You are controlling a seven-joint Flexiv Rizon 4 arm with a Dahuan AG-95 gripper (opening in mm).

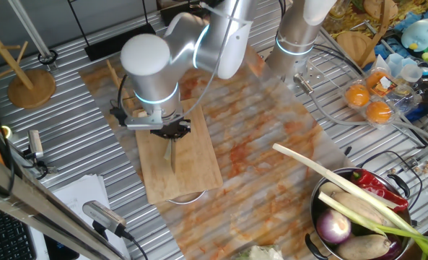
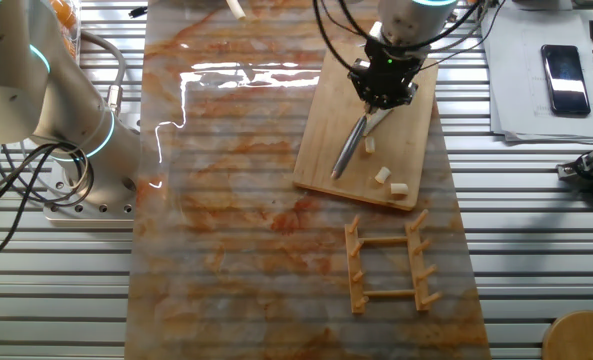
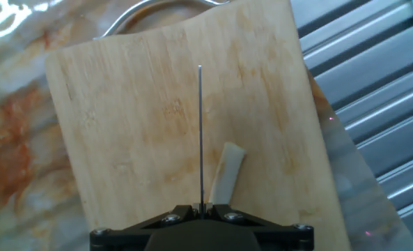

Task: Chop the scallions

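The hand [image 2: 384, 88] is clamped on a knife [image 2: 348, 148], blade edge-down over the wooden cutting board [image 2: 328, 152], which keeps the cut on wood rather than on the marbled surface [image 2: 226, 200]. The scallions [image 3: 226, 172] lie on the board: one pale stalk piece just beside the blade, with short cut chunks [image 2: 388, 178] near the board's edge. Judged from this, chopping is partly done, and the blade is nearly parallel to the remaining piece, not across it.

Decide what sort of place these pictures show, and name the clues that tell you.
Probably a robotics lab set up as a mock kitchen. A robot arm's tool holds a knife over a wooden cutting board with scallion pieces, all on a ribbed metal bench with trailing cables.
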